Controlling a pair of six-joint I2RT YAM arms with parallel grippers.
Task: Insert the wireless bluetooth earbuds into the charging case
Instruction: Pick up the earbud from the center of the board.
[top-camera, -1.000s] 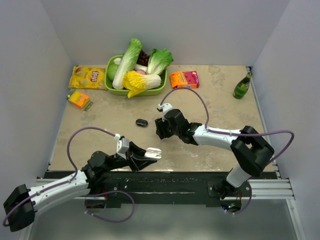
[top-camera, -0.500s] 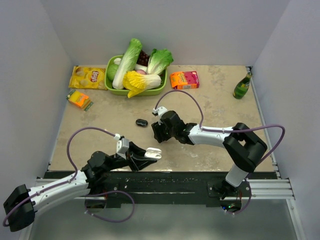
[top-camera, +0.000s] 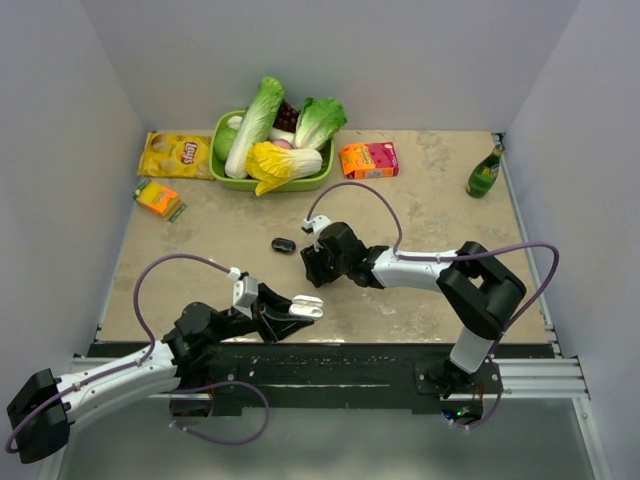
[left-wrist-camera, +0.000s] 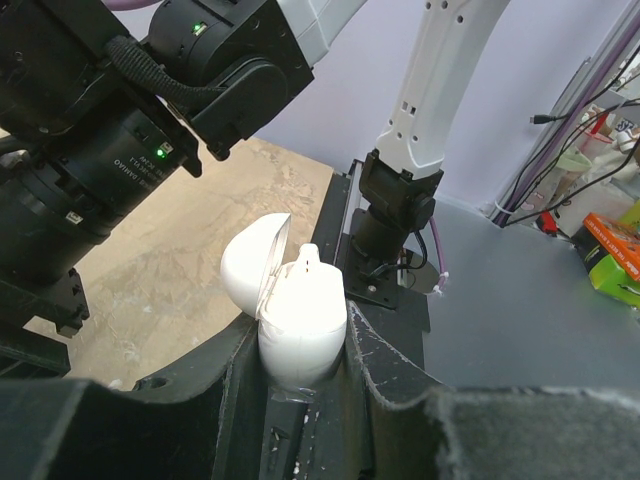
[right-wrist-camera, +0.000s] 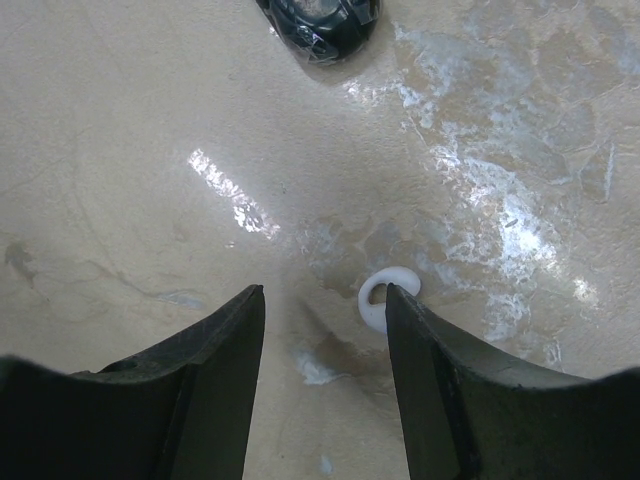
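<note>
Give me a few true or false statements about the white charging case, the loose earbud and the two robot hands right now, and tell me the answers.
1. The left hand grips the glossy white oval plastic charging case, whose lid is open. True.
2. The right hand is shut on the tiny glossy white plastic earbud. False: its fingers are apart, and the earbud lies on the beige table beside one fingertip.
3. The small black oval object lies inside the case. False: it lies on the table beyond the right hand's fingers.
4. A green glass bottle stands upright near the table's far right corner. True.
</note>
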